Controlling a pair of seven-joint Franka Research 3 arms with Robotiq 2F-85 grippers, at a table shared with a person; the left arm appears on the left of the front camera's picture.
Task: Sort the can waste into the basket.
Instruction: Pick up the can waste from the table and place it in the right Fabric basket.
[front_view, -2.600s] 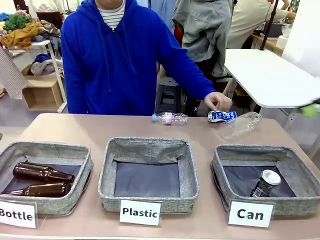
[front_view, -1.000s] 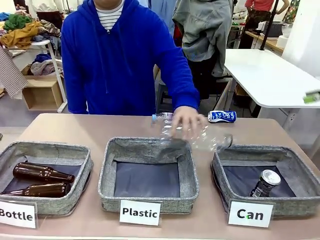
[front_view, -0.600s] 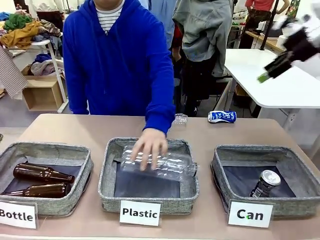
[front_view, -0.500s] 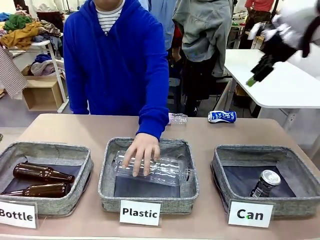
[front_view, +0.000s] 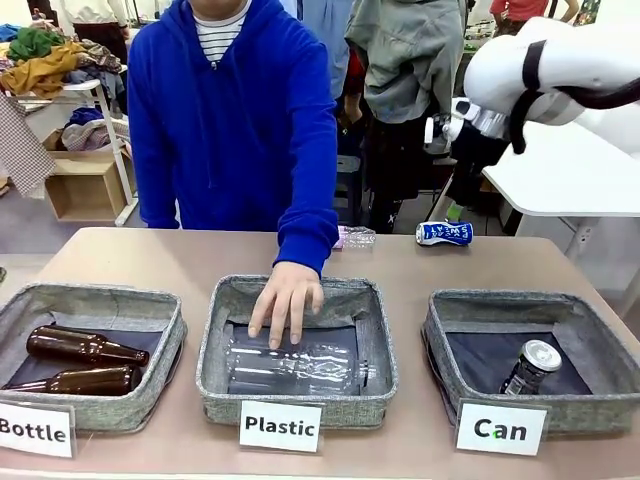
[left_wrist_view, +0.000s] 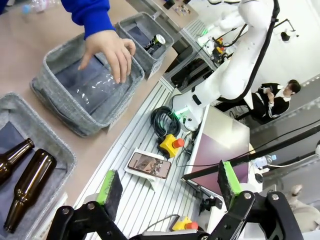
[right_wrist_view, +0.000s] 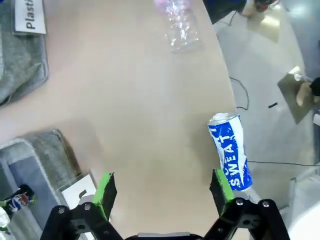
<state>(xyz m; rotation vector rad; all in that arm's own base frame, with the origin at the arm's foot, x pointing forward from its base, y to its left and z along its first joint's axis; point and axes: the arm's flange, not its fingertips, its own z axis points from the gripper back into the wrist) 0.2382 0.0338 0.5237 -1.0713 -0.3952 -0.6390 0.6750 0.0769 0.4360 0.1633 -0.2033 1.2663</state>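
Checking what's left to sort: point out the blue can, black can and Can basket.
blue can (right_wrist_view: 230, 156), right wrist view, lettered side.
black can (front_view: 525, 375), front view, dark body.
Can basket (front_view: 500, 298), front view, far rim.

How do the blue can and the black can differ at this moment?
The blue can lies on its side on the bare table; the black can leans tilted inside the Can basket. The blue can bears white lettering; the black can shows a silver top. Both are small drink cans.

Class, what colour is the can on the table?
The can is blue with white lettering; right wrist view.
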